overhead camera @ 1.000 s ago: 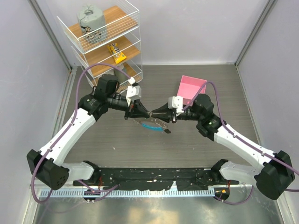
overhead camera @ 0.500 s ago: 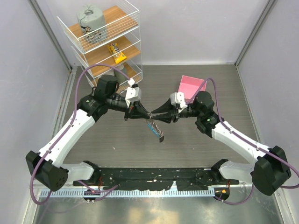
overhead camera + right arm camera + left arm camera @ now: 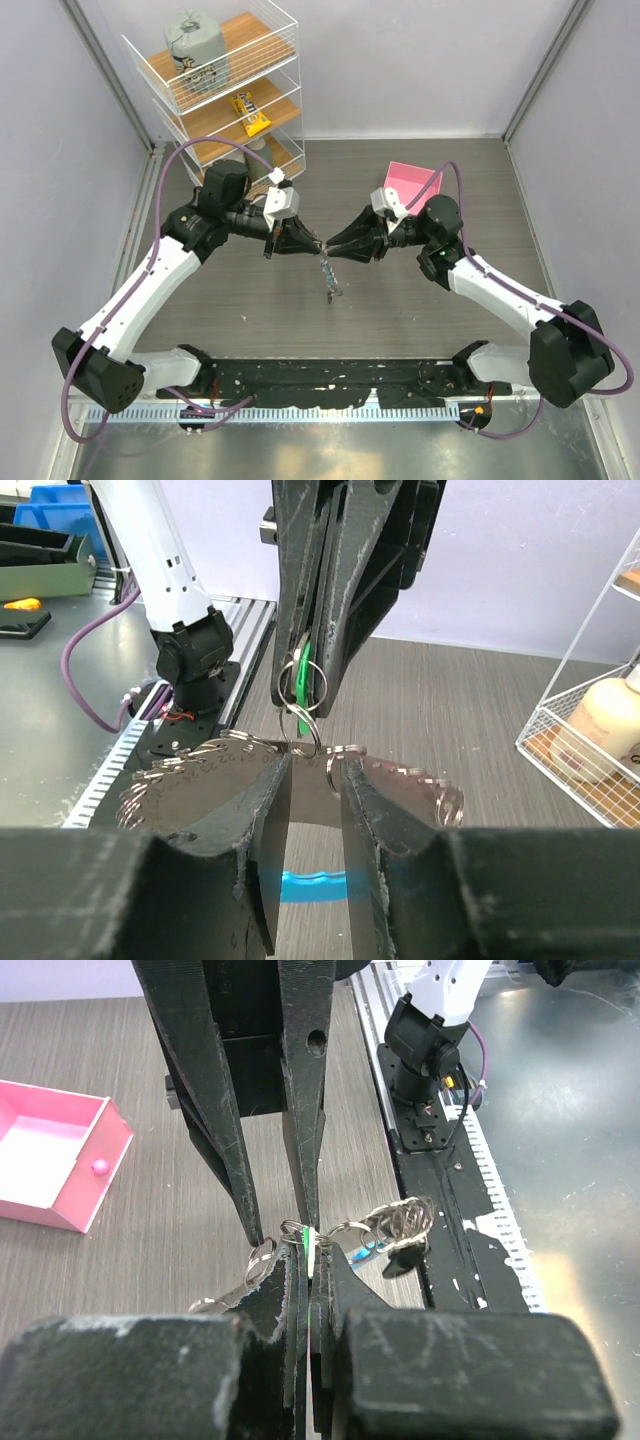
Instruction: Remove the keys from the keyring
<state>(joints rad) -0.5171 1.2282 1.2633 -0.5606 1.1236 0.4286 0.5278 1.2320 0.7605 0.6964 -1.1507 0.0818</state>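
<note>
The left end effector was clenched on the green-headed key, holding it aloft so the beaded-chain keyring dangled free above the surface. The right end effector stood released, jaws straddling a small ring, probably to tug it off the key.

The left end effector is clamped tight, held level above the counter. Tip to tip opposite it, the right end effector has its jaws slightly parted.
</note>
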